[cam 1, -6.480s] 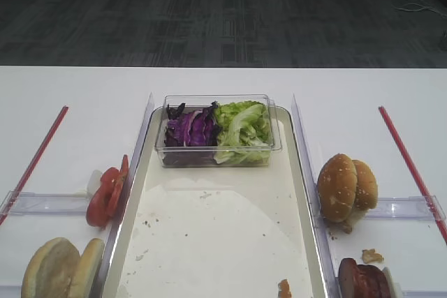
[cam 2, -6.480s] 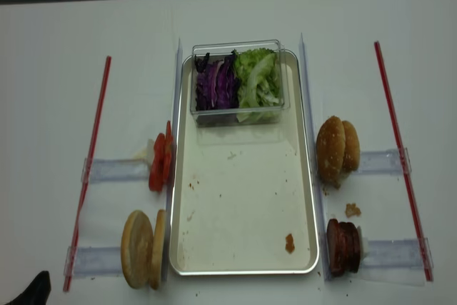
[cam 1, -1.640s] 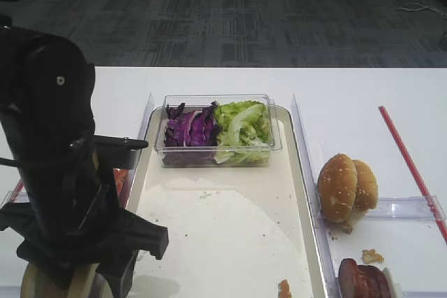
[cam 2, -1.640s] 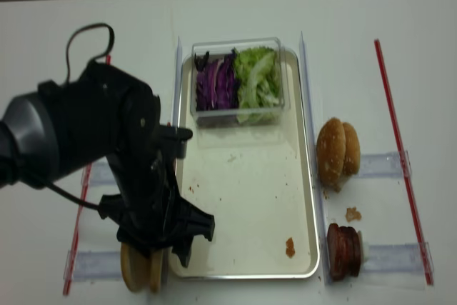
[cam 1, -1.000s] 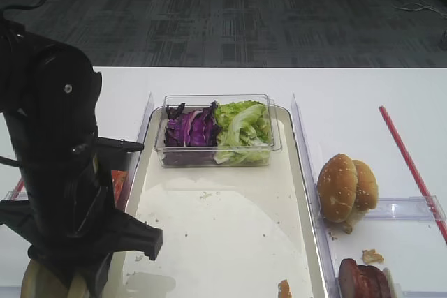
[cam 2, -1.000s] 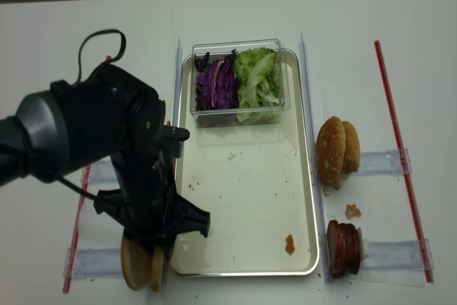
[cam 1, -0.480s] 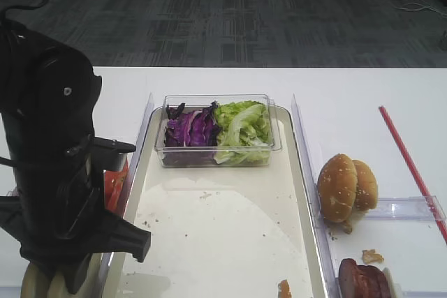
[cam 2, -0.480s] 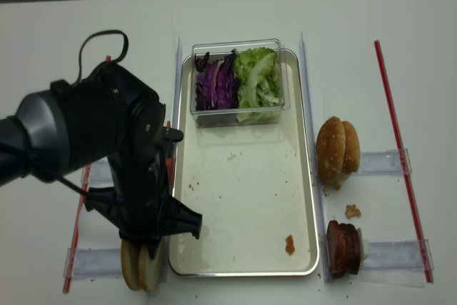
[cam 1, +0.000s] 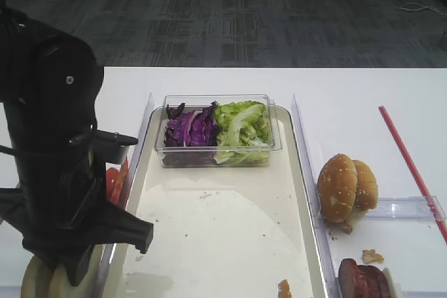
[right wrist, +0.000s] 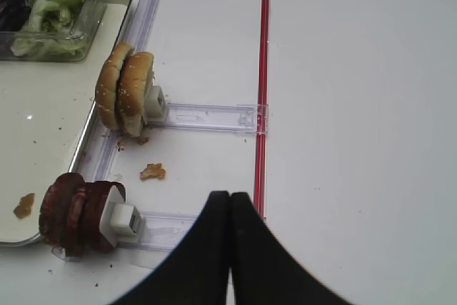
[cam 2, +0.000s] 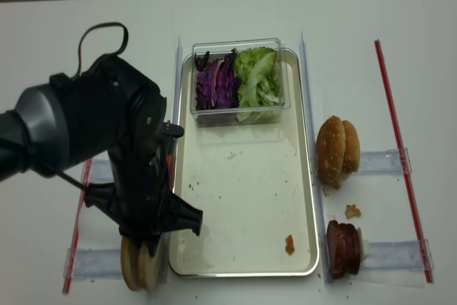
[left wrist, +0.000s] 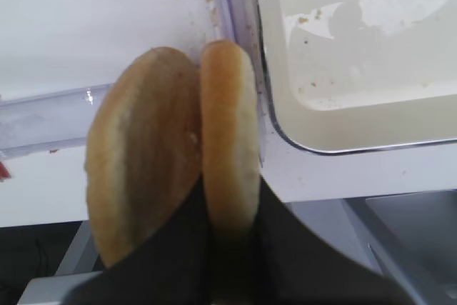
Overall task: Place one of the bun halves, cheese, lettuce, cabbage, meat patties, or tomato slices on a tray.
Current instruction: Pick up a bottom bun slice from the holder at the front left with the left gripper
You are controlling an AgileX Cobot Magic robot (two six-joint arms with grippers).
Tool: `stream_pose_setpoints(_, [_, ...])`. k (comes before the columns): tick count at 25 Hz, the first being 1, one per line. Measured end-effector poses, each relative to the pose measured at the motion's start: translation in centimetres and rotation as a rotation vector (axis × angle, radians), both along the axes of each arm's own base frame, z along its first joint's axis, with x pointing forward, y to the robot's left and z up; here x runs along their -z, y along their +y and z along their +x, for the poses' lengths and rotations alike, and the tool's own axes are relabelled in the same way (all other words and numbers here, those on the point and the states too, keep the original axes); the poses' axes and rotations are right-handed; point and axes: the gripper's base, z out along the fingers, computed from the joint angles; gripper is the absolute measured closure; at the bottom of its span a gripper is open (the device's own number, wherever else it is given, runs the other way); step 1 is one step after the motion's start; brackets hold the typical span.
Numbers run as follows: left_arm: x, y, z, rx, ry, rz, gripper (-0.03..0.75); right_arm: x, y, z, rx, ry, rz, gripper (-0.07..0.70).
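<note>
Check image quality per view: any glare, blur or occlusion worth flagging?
Exterior high: left arm blocks the left side, bun halves barely visible. Realsense: soft and washed out. Left wrist: left gripper fingers dark and blurred close up, glints on the tray rim. Right wrist: sharp, right gripper a dark silhouette.

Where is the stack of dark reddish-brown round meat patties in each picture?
Exterior high: the dark reddish-brown round meat patties sit at the bottom right edge, partly cut off.
Exterior high (realsense): lower right, right of the tray.
Right wrist: lower left.
Left wrist: not in it.
Shared landmark: the long silvery-rimmed tray beside them.
</note>
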Motion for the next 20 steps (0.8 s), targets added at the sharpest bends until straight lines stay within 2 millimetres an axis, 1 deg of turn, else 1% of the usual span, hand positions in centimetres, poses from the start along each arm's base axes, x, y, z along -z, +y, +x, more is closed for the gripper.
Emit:
stream_pose_setpoints(5, [-1.6,-0.1,0.2,0.000,-0.051,-0.038,0.651,0.0,0.0,0.0,0.000,0.000,0.000,0.400])
stream_pose_setpoints(13, [-4.1,0.3,-0.5,0.000,-0.126,-0.094,0.652,0.0,0.0,0.0,0.000,0.000,0.000,0.400])
stream_pose_setpoints(16, [-4.5,0.4,-0.7,-0.006,-0.128,-0.111,0.653,0.0,0.0,0.0,0.000,0.000,0.000,0.400])
stream_pose_setpoints(20, [-4.5,-0.2,-1.0,-0.010,-0.091,-0.174,0.653,0.0,0.0,0.0,0.000,0.000,0.000,0.400])
